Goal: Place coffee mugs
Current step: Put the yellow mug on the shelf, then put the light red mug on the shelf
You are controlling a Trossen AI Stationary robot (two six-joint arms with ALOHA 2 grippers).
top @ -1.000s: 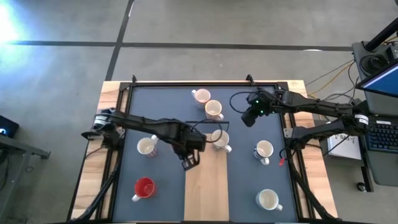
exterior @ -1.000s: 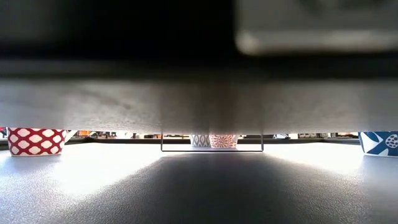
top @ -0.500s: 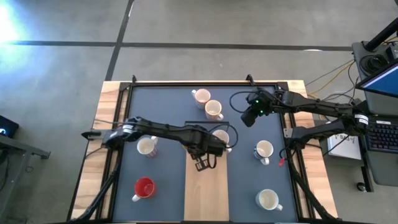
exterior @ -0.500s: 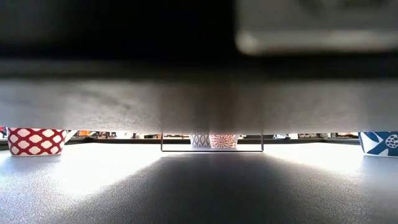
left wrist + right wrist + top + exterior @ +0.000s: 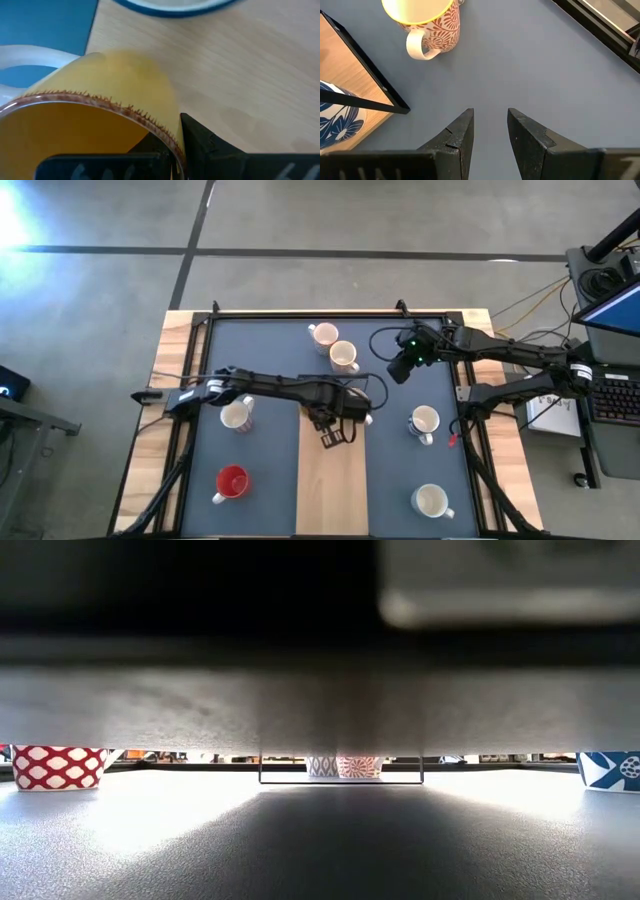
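Observation:
My left gripper (image 5: 335, 437) hangs over the light wooden strip (image 5: 332, 490) in mid table, shut on an orange mug (image 5: 115, 75) that the high view barely shows. Beyond it a blue-rimmed mug (image 5: 170, 4) stands on the wood, mostly under my left arm from above. Two pale mugs (image 5: 322, 335) (image 5: 343, 357) stand near the far edge, one (image 5: 236, 415) on the left, two (image 5: 425, 421) (image 5: 430, 500) on the right, and a red mug (image 5: 232, 480) near left. My right gripper (image 5: 405, 365) hovers open over bare mat. My left gripper holds the orange mug by its rim (image 5: 160, 132). One finger (image 5: 200, 142) lies against the outside of the wall, and the dark block below the rim seems to be the other, inside the cup. Whether the mug's base is on the wood I cannot tell.
A thin black wire frame (image 5: 370, 65) borders the far end of the wooden strip, with the blue flower mug (image 5: 335, 122) inside it and an orange-patterned mug (image 5: 422, 20) just outside. Black rails (image 5: 465, 430) edge the grey mat. A dark overhang blocks most of the low view.
My left gripper has carried the mug toward the table's right, from the strip's left edge to its middle. My left arm now covers most of the blue mug there. My right arm has kept still.

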